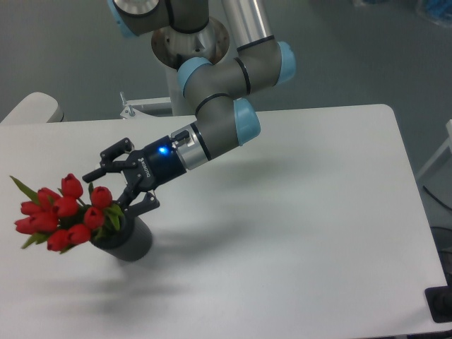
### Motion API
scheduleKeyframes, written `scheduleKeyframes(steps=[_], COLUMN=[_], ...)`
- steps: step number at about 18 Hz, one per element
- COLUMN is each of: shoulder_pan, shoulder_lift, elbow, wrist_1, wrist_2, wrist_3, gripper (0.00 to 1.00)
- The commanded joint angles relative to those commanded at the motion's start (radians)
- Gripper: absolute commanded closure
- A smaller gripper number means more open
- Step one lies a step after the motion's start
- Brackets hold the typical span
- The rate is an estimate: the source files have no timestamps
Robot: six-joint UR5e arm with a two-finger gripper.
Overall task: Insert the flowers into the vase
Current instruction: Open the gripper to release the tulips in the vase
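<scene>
The flowers point(62, 212), a bunch of red tulip buds with green leaves, have their stems in the dark grey vase point(130, 241). The bunch leans out to the left over the rim. The vase leans to the left on the white table point(296, 212) near its front left. My gripper point(115, 185) hovers just above and right of the vase mouth, open, with its black fingers spread and nothing between them. It is not touching the buds.
The arm's metal base point(191, 42) stands at the back, with a small bracket point(131, 107) beside it. A white rounded object point(34, 109) lies off the far left corner. A black item point(441, 305) sits at the bottom right edge.
</scene>
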Motion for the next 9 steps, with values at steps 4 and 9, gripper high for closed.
scheduleKeyframes(steps=[4,9], shoulder_pan=[0.034,0.069], shoulder_lift=[0.037,0.06], elbow=[-0.045,-0.063], wrist_1=[0.0,-0.002], wrist_2=[0.0,0.0], wrist_3=[0.003,0.006], gripper=[0.0,0.0])
